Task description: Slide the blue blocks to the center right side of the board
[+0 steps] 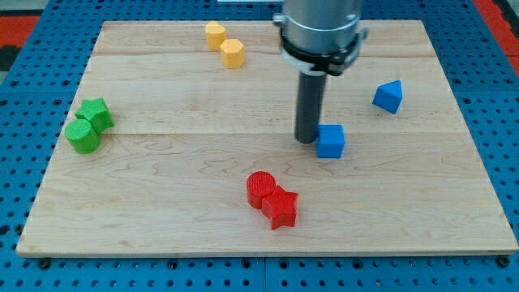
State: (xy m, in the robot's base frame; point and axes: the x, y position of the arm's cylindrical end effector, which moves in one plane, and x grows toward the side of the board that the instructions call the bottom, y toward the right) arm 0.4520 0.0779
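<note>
A blue cube (330, 140) lies right of the board's middle. A blue triangular block (388, 96) lies further toward the view's right and a little higher. My tip (306, 139) rests on the board just left of the blue cube, touching or nearly touching its left side. The rod rises from there to the grey arm body at the view's top.
Two yellow blocks (215, 35) (232, 53) lie near the top edge. A green star block (96, 113) and a green cylinder (83, 135) lie at the left. A red cylinder (261, 188) and a red star block (280, 207) lie near the bottom centre. The wooden board (162, 219) sits on a blue pegboard.
</note>
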